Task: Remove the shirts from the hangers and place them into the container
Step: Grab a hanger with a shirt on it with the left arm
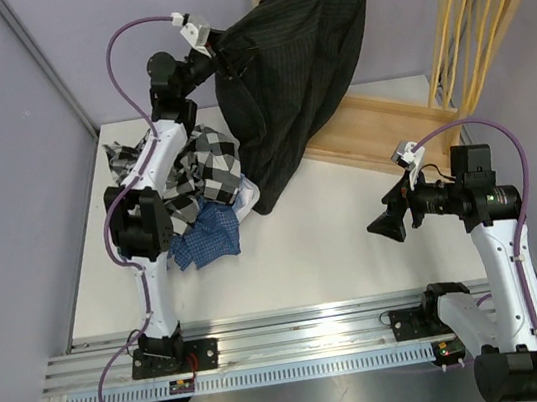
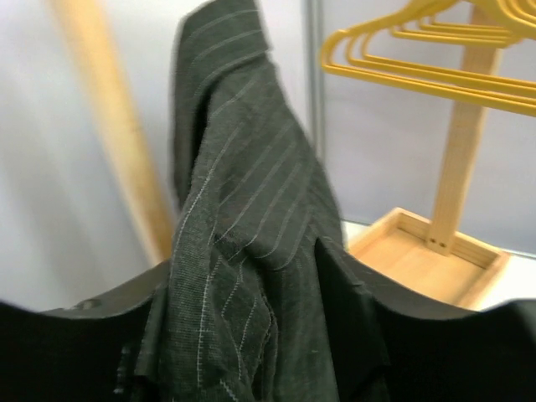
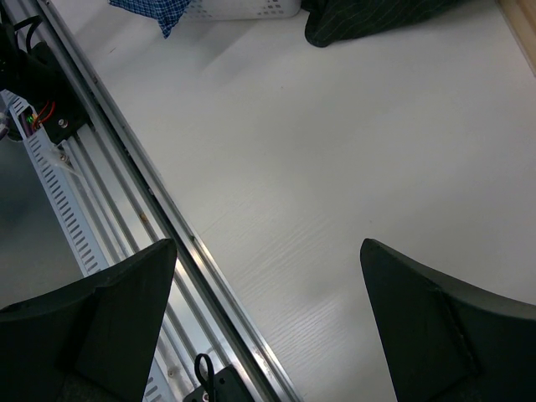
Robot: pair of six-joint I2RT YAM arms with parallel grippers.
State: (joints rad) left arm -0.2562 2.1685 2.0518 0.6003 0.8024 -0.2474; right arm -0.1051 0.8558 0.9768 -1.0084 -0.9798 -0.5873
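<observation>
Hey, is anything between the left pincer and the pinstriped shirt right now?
Nothing visible does. The left pincer reaches the black pinstriped shirt, and in the wrist view its cloth lies directly between the fingers.

1. A white table (image 3: 335, 167) lies below and between the right gripper's fingers (image 3: 92, 327).
2. A metal mounting rail (image 3: 126, 159) runs diagonally past the left one of those fingers.
3. A wooden rack base (image 2: 419, 260) sits beyond the left gripper's fingers (image 2: 50, 352), off to their right, with an upright post (image 2: 461, 151) rising from it.
4. A second wooden post (image 2: 109, 142), blurred, stands beyond them to the left.
</observation>
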